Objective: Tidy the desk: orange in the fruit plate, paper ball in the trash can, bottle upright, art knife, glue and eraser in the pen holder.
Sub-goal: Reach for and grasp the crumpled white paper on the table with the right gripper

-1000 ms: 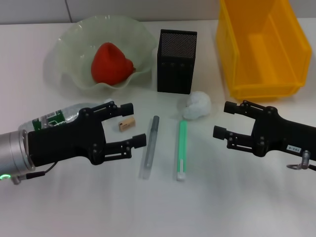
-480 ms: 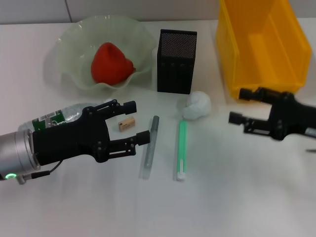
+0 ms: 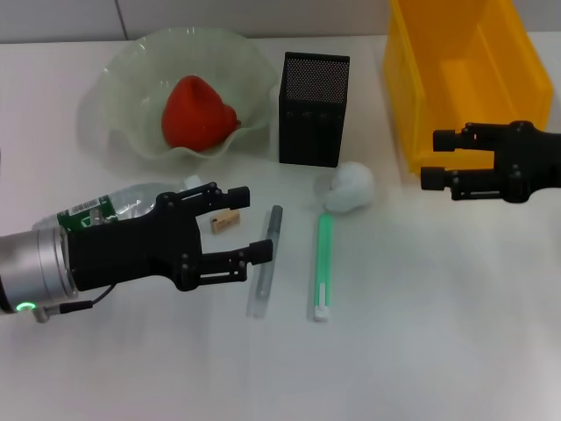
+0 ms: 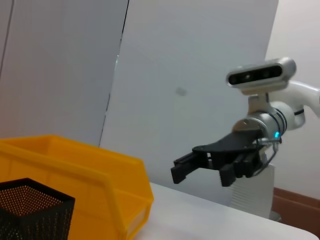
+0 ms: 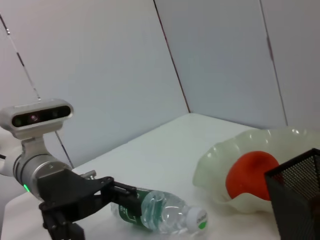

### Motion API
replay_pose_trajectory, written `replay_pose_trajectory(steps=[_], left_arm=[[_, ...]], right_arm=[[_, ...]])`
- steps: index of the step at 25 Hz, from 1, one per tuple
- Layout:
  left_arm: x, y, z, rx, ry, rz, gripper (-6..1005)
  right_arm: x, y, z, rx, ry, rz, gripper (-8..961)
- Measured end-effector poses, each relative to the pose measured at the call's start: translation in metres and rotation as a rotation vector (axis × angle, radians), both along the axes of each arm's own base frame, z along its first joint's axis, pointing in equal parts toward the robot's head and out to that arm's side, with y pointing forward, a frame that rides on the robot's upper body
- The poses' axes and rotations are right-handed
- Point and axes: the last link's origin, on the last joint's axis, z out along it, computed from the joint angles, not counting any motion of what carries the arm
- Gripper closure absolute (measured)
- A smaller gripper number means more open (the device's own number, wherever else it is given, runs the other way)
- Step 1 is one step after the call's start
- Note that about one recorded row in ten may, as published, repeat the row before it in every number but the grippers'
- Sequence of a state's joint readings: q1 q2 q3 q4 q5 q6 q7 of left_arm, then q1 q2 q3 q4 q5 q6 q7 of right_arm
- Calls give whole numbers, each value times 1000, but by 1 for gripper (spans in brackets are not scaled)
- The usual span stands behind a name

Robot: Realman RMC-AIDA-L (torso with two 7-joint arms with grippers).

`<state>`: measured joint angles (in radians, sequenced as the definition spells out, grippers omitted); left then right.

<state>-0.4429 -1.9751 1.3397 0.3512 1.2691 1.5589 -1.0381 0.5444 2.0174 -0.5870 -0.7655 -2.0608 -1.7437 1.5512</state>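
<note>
The orange (image 3: 197,112) lies in the pale green fruit plate (image 3: 114,79). The black mesh pen holder (image 3: 313,110) stands beside it, and the yellow trash can (image 3: 465,79) is at the back right. The paper ball (image 3: 351,187) lies in front of the pen holder. The bottle (image 3: 92,211) lies on its side behind my left arm. My left gripper (image 3: 250,224) is open, well above the table by the tan eraser (image 3: 225,220). My right gripper (image 3: 436,159) is open and empty, in front of the trash can, right of the paper ball.
A grey pen-shaped tool (image 3: 266,260) and a green stick (image 3: 323,266) lie side by side on the white table, between the grippers. The right wrist view shows the bottle (image 5: 160,212), the orange (image 5: 252,172) and the left gripper (image 5: 75,200).
My right gripper has moved back and to the right, away from the paper ball to the trash can's front. My left gripper has edged right, toward the grey tool.
</note>
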Motion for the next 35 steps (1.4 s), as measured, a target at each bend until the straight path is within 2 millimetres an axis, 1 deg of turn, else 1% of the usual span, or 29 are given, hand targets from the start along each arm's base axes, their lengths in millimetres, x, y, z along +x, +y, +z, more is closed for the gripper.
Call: replay_pose_trajectory(steps=[7, 10, 14, 19, 20, 21, 26, 27, 28, 32, 35], left_arm=[[-6, 2, 1, 23, 18, 27, 186], [-9, -1, 1, 33, 17, 40, 187], [-11, -3, 0, 34, 15, 47, 188], [-13, -7, -5, 25, 19, 63, 189], [-13, -8, -6, 23, 21, 64, 189], [-14, -9, -6, 22, 23, 65, 189], [-17, -8, -4, 31, 29, 73, 191], [-17, -8, -4, 33, 30, 74, 191], [-17, -8, -4, 34, 31, 75, 191], [-19, -6, -4, 41, 42, 82, 192], [-19, -3, -4, 45, 52, 86, 192]], right_arm=[[-6, 4, 10, -15, 0, -15, 169], [-11, 6, 10, -44, -10, 0, 169], [-19, 8, 7, -92, -69, 36, 169], [-34, 18, 6, -140, -215, 118, 170], [-42, 23, 3, -169, -284, 143, 170], [-42, 23, 3, -169, -284, 143, 170], [-60, 37, -4, -226, -437, 188, 170], [-66, 41, -6, -232, -496, 194, 170], [-66, 41, -6, -232, -496, 194, 170], [-75, 51, -11, -225, -593, 208, 170], [-79, 58, -17, -211, -642, 221, 170]])
